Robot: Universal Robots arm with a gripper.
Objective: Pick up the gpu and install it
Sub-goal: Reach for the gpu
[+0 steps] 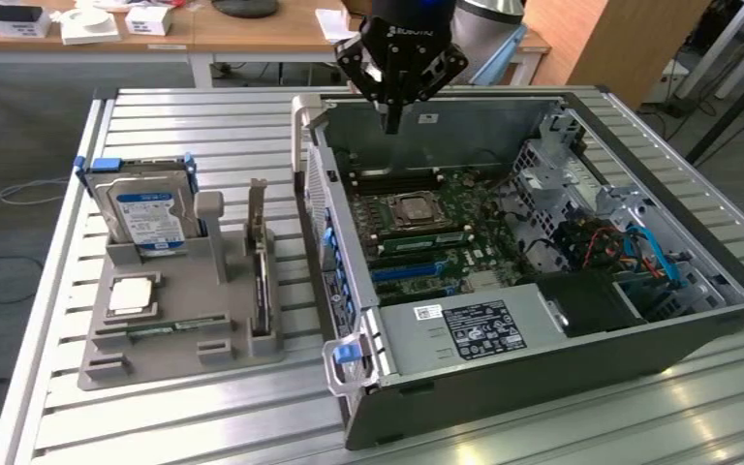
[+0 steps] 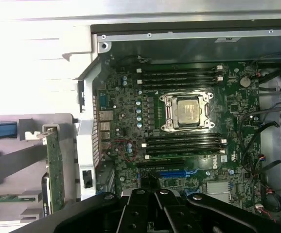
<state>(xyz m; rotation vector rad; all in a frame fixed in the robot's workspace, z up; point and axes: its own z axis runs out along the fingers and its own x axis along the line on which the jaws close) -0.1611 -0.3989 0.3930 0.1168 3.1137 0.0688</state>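
Note:
The gpu (image 1: 259, 254) stands on edge in a slot of the grey holder (image 1: 178, 356), at the exterior view's left of the open computer case. Its green board edge (image 2: 56, 171) also appears in the wrist view beside the case wall. My gripper (image 1: 391, 122) hangs above the back part of the case, over the motherboard (image 1: 430, 232), well away from the gpu. Its fingers are shut and hold nothing. In the wrist view the gripper (image 2: 151, 201) sits over the blue expansion slot (image 2: 172, 173), below the processor socket (image 2: 186, 111).
The holder also carries a hard drive with a blue-white label (image 1: 147, 208), a processor (image 1: 133, 294) and a narrow memory stick (image 1: 166, 327). The case (image 1: 541, 368) holds cables and a drive cage (image 1: 631, 252) on the exterior view's right. A wooden desk (image 1: 217, 34) stands behind the slatted table (image 1: 152, 426).

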